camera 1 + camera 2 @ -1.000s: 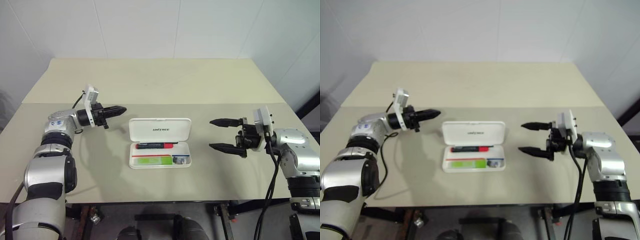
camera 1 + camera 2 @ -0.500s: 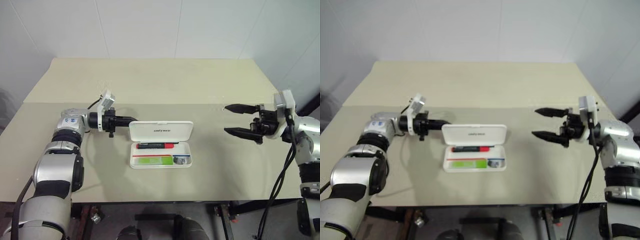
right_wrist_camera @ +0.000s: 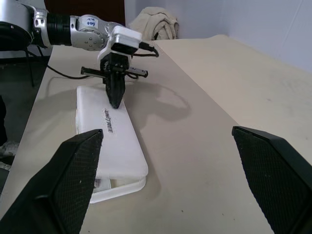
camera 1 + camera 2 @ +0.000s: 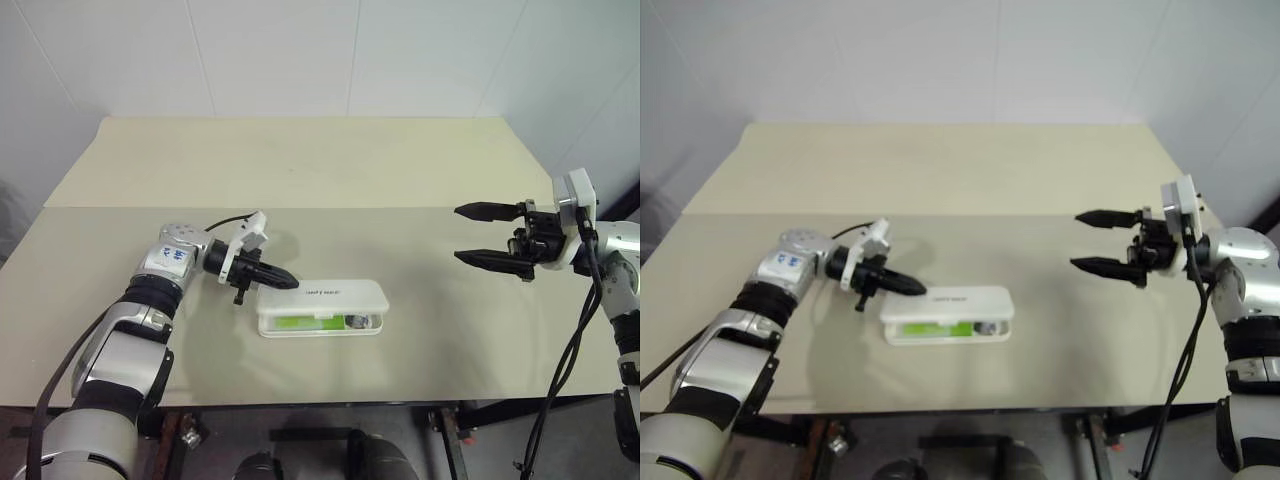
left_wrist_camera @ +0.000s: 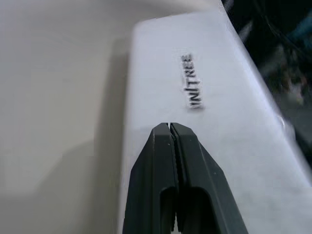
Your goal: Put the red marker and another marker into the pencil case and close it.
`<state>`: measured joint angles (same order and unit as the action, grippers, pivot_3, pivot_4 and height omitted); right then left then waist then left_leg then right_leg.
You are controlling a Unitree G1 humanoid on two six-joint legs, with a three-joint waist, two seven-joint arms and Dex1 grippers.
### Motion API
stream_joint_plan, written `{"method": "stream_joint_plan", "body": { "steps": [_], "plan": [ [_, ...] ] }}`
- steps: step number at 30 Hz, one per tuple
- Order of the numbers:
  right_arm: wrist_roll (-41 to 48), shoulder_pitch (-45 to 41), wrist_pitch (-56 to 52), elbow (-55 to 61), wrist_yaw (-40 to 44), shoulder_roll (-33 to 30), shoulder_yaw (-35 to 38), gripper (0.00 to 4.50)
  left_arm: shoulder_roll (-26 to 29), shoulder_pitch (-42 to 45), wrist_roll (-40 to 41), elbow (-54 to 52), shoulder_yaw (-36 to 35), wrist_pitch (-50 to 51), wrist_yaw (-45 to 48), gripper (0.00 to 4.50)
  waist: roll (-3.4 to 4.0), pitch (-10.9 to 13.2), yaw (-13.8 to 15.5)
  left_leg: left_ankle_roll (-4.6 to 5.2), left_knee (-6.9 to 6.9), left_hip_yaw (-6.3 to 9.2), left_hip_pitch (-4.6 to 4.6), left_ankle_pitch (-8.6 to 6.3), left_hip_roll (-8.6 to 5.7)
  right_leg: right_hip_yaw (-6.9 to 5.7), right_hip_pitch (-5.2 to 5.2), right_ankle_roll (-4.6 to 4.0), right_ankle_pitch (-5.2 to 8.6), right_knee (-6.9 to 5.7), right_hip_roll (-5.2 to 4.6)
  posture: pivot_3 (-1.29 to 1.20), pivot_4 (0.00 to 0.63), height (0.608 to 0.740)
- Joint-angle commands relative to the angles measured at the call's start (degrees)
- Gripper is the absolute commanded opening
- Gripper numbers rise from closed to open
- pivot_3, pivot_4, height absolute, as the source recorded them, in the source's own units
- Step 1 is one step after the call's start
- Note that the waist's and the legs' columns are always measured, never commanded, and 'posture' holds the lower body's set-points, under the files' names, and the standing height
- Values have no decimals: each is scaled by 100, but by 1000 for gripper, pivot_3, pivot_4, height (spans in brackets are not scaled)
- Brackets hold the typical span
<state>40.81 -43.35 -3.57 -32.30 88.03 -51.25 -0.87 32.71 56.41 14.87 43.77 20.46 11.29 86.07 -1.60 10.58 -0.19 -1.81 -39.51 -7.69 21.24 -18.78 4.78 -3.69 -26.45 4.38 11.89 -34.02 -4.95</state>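
Left wrist view: left pincer (image 5: 169, 127) pressed together, both black fingers flush, tip resting on the white lid of the pencil case (image 5: 204, 83) just short of the dark lettering.
Left pincer, head views: angled downward, tip on the lid's left end (image 4: 285, 283); nothing pinched.
Pencil case: lies flat on the table (image 4: 300, 170) in front of the robot, long side across the view; lid tipped low over the base, a narrow gap open along the near edge (image 4: 320, 309).
Flat light-green item: visible through that gap, inside the case (image 4: 300, 322); lies lengthwise along the near compartment.
Red marker: cannot tell where it lies; the lowered lid covers the far part of the case.
Case contents, other: small dark item at the right end of the gap, too small to identify.
Right pincer: spread wide (image 4: 488, 235), two black fingers one above the other, pointing toward the case, empty; held above the table, well apart from the case on its right.
Right wrist view: both spread fingers (image 3: 73, 170) frame the case and the left pincer on its lid.
Table: beige, with a seam running across behind the case.
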Motion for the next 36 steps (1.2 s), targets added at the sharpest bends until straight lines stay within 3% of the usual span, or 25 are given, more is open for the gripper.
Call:
{"method": "stream_joint_plan", "body": {
  "steps": [1, 13, 19, 25, 31, 34, 36],
  "plan": [
    [146, 90, 88, 171, 447, -104, 138, 4500, 62, -275, 90, -538, 367, -34, 643, 27, 0, 0, 3, 0, 0, 0, 1, 0, 0, 0, 0, 0, 0, 1, 0, 0, 150, 740],
    [416, 647, -270, 914, 447, -118, 186, 4500, 188, -55, -350, -11, 1133, -721, 643, 27, 5, -3, 3, 5, -31, 2, -9, -3, -1, 6, 8, -2, 1, 0, -2, 0, 150, 740],
    [228, 525, -187, 805, 446, 63, 232, 4500, 136, 13, -512, 270, 1094, -922, 643, 27, 10, -6, -11, 39, -46, 2, -17, -16, 0, 10, 18, -9, -3, -4, -2, 0, 150, 740],
    [35, 551, -173, 829, 411, 218, 446, 4500, 19, -273, 30, -290, -31, -283, -378, 27, 9, -6, -5, 41, -48, 3, -11, -11, 0, 11, 15, -12, -6, -6, -2, 0, 150, 740],
    [-116, 571, -199, 840, 245, 385, 569, 4500, 46, -1202, 839, -1901, -1403, 163, -882, 27, 9, -5, 0, 36, -43, 4, 3, -15, 2, 8, -3, -10, -7, -40, -2, 0, 150, 740],
    [-228, 470, -227, 802, 183, 481, 596, 4500, 150, -1742, 1097, -2676, -1742, 473, -969, 575, 10, -5, 1, 18, -43, -1, 4, -12, 4, 7, -2, -9, -6, -33, -2, 0, 150, 740],
    [-308, 364, -228, 734, 139, 549, 600, 4500, 324, -2089, 1206, -3055, -1900, 585, -878, 1204, 10, -5, -2, 18, -44, -5, 5, -13, 4, 7, -2, -6, -7, -27, -3, 0, 150, 740]
  ]
}}
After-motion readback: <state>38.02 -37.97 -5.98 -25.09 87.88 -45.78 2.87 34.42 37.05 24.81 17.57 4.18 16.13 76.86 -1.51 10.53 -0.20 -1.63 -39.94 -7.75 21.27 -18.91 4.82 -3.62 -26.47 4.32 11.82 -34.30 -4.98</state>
